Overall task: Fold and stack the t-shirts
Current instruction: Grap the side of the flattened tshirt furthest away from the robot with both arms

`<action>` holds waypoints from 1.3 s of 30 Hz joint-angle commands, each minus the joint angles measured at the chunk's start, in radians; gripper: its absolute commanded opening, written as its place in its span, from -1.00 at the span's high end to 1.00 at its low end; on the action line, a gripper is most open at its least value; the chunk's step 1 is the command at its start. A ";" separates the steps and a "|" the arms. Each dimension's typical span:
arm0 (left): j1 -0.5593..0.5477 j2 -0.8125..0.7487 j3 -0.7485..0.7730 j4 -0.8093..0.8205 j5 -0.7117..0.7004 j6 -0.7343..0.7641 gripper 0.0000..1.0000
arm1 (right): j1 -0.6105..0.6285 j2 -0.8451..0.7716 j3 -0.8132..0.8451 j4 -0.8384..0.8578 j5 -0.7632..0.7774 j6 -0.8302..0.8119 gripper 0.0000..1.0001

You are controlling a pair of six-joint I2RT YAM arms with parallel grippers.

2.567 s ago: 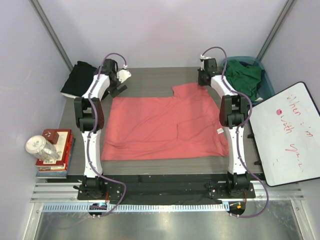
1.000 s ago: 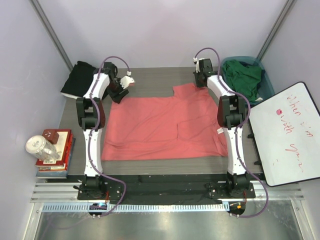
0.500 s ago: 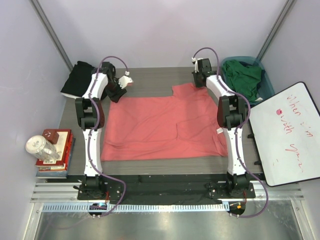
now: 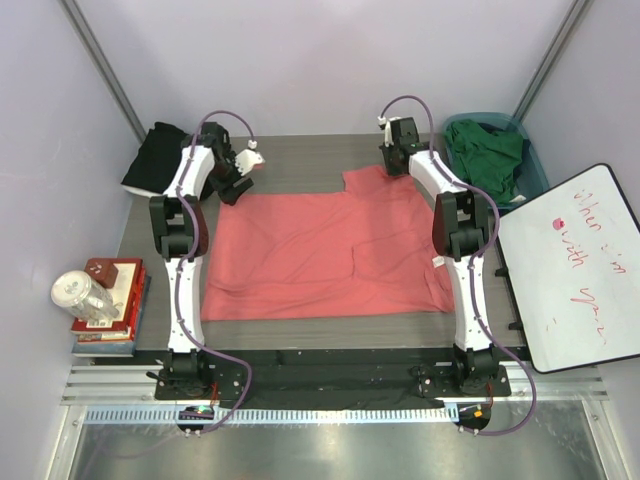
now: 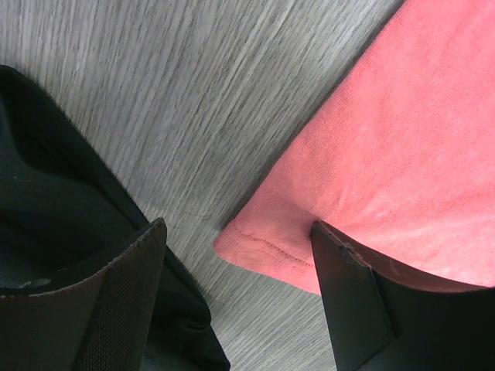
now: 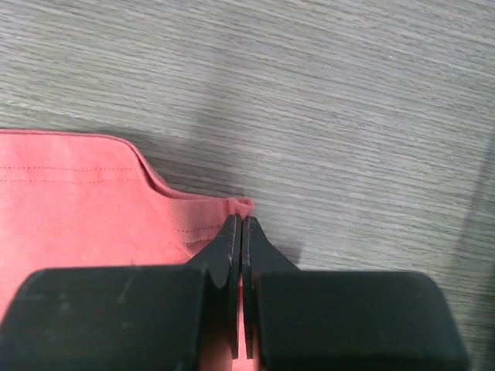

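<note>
The coral-pink t-shirt is spread flat mid-frame on the worktop, its upper-right corner apparently pinched in the closed jaws of the right gripper, its upper-left corner straddled by the open left gripper, to be closed before folding.

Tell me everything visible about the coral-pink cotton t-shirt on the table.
The coral-pink cotton t-shirt lies spread flat on the grey wood-grain table, soft and lightly wrinkled, with stitched hems and a small white tag at its right edge. The right gripper is shut on its far right corner; the open left gripper straddles its far left corner.
</note>
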 commanded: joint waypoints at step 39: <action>0.041 0.076 0.077 0.051 0.055 -0.029 -0.04 | 0.029 -0.076 0.009 0.015 0.018 -0.022 0.98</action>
